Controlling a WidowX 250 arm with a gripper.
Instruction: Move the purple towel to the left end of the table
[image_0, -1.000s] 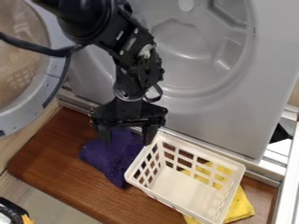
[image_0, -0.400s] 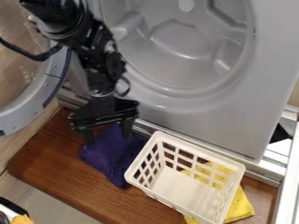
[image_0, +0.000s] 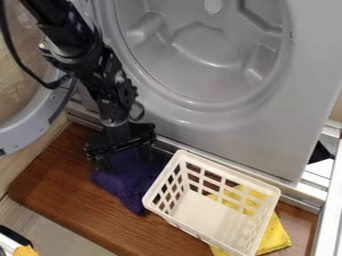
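The gripper (image_0: 125, 161) is over the upper part of the purple towel (image_0: 127, 182), its two fingers spread wide apart, one near the towel's upper left edge and the other farther right. It is open, and towel shows between and below the fingers. Crumpled on the brown wooden table (image_0: 63, 185), the towel lies left of the white basket, its top partly hidden behind the gripper. Whether the fingertips touch the cloth I cannot tell.
The white basket (image_0: 214, 212) stands right of the towel, partly over a yellow cloth (image_0: 274, 237). A grey washer front (image_0: 220, 125) rises behind the table. Its round open door (image_0: 30, 127) hangs at the left, beside the arm.
The gripper has moved left from over the towel's right part, then slightly down towards the cloth. Its fingers stay apart. The towel and basket have not moved.
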